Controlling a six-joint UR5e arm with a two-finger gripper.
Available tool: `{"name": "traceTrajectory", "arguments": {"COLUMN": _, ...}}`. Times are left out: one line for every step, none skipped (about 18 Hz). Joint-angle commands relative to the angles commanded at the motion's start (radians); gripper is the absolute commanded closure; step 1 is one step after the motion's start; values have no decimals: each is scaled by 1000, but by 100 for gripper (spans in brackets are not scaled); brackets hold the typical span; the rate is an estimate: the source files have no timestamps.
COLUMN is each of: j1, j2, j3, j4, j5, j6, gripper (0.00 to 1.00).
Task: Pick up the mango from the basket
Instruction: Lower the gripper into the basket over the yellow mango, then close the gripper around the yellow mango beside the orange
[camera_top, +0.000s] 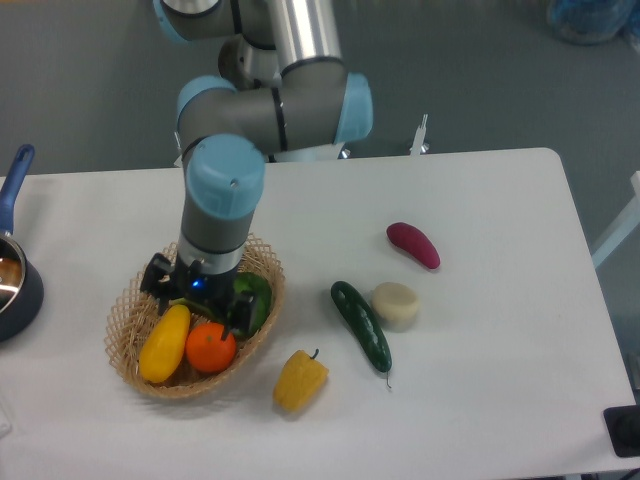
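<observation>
Fingers (195, 310) spread open above mango (164, 343) in basket (125, 310).

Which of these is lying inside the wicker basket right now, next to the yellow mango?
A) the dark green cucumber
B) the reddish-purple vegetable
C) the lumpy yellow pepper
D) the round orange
D: the orange sits in the basket touching the mango, under the pincer; the others lie out on the table.
</observation>
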Motion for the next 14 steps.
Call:
{"name": "traceTrajectory", "arguments": {"j1": -14, "j2": -8, "j3": 0, "j4": 9, "j5": 17, "j6": 0, "gripper": 0}}
{"name": "traceTrajectory", "arguments": {"j1": -28, "j2": -14, "j3": 0, "j4": 11, "j5": 22, "j6": 0, "gripper": 0}}
{"name": "traceTrajectory", "arguments": {"j1": -29, "j2": -20, "j3": 0, "j4": 14, "j5": 23, "j6": 0, "gripper": 0}}
{"name": "traceTrajectory", "arguments": {"j1": -32, "j2": -29, "j3": 0, "j4": 15, "j5": 23, "j6": 0, "gripper": 0}}
{"name": "traceTrajectory", "arguments": {"j1": -40, "j2": -32, "j3": 0, "j4": 19, "j5": 25, "j6": 0, "gripper": 0}}
{"name": "traceTrajectory", "arguments": {"j1": -48, "j2": -37, "j3": 2, "j4": 19, "j5": 25, "j6": 0, "gripper": 0}}
{"name": "traceTrajectory", "arguments": {"j1": -51, "j2": -40, "j3": 0, "j4": 20, "j5": 25, "j6": 1, "gripper": 0}}
{"name": "traceTrajectory", "arguments": {"j1": -52, "j2": -45, "j3": 0, "j4": 19, "j5": 25, "j6": 0, "gripper": 0}}
{"name": "traceTrajectory", "arguments": {"j1": -52, "j2": -45, "j3": -2, "j4": 19, "j5": 26, "j6": 0, "gripper": 0}}
{"name": "traceTrajectory", "arguments": {"j1": -52, "j2": -45, "j3": -8, "j4": 19, "j5": 37, "j6": -2, "gripper": 0}}
{"name": "traceTrajectory", "arguments": {"j1": -54, "j2": -49, "j3": -12, "j4": 19, "j5": 60, "j6": -2, "gripper": 0}}
{"name": "traceTrajectory", "arguments": {"j1": -63, "j2": -60, "j3": -9, "j4": 19, "j5": 83, "j6": -3, "gripper": 0}}
{"name": "traceTrajectory", "arguments": {"j1": -72, "j2": -72, "j3": -2, "j4": 28, "j5": 103, "j6": -5, "gripper": 0}}
{"name": "traceTrajectory", "arguments": {"j1": -75, "j2": -78, "j3": -2, "j4": 44, "j5": 117, "j6": -11, "gripper": 0}}
